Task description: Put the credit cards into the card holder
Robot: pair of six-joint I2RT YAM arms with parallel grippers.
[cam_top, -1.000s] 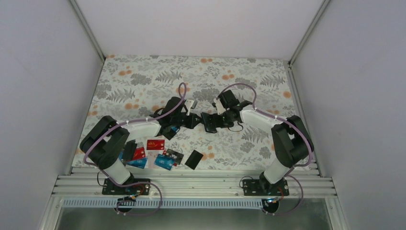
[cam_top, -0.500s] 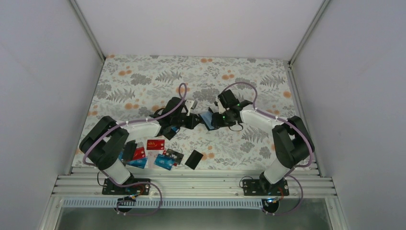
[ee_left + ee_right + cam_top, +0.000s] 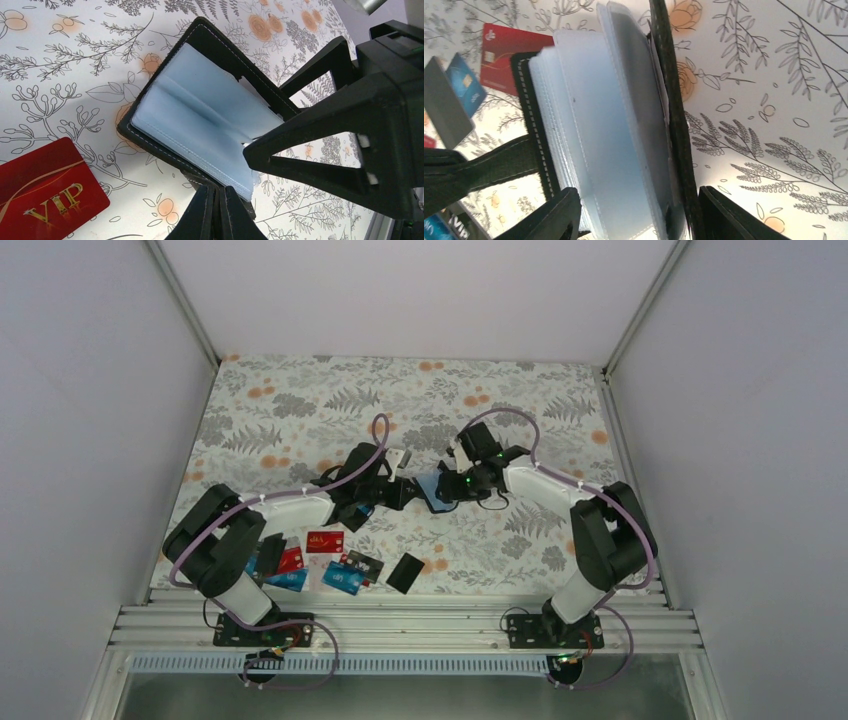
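The card holder [image 3: 432, 489] hangs open between both grippers above the mat, its grey-blue sleeves [image 3: 200, 110] showing inside the black cover. My left gripper [image 3: 403, 490] is shut on the near cover's edge [image 3: 220, 197]. My right gripper [image 3: 452, 486] is part open, with the far cover and the sleeve stack [image 3: 599, 125] between its fingers [image 3: 636, 200]. Several credit cards lie near the front left: a red one [image 3: 324, 541], a blue one [image 3: 341, 578], a black one [image 3: 405, 573]. A red VIP card [image 3: 45, 185] lies below the holder.
The floral mat [image 3: 300, 410] covers the table inside white walls. The card cluster reaches the left arm's base [image 3: 262, 558]. A metal rail [image 3: 400, 625] runs along the near edge. More cards [image 3: 466, 85] show at the left of the right wrist view.
The holder looked black and folded a second ago and now shows its blue inside. The right gripper has shifted slightly left and up at the holder. The left gripper has barely moved.
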